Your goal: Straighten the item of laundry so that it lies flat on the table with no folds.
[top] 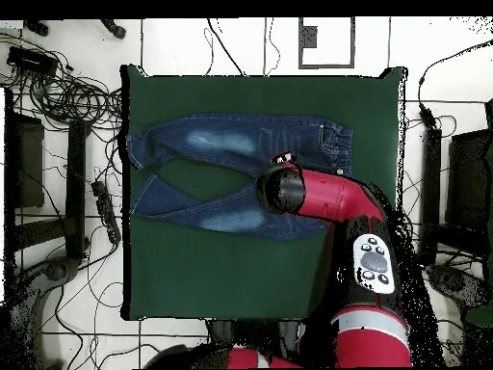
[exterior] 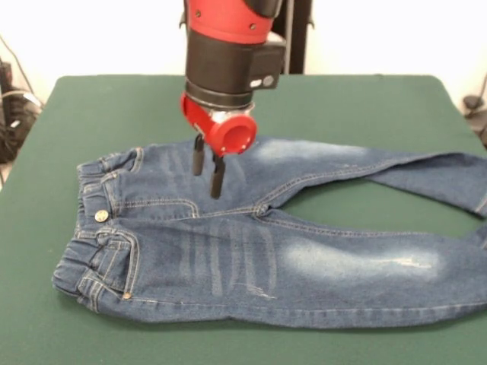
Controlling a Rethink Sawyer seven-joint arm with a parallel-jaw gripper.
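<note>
Front view: your jeans (exterior: 251, 243) lie front-up across the table (exterior: 106, 99), waistband toward its left edge, legs parted and running off past the right edge. Mostly flat, I judge; slight rumpling at the waistband and crotch is left. Gripper (exterior: 207, 169) hangs just over the upper thigh, fingers wide apart, holding nothing.

Overhead view: jeans (top: 217, 145) in the table's (top: 231, 279) far half; faded thigh patches show.

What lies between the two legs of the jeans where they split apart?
Only bare green table shows between the jeans' legs, in both views.
</note>
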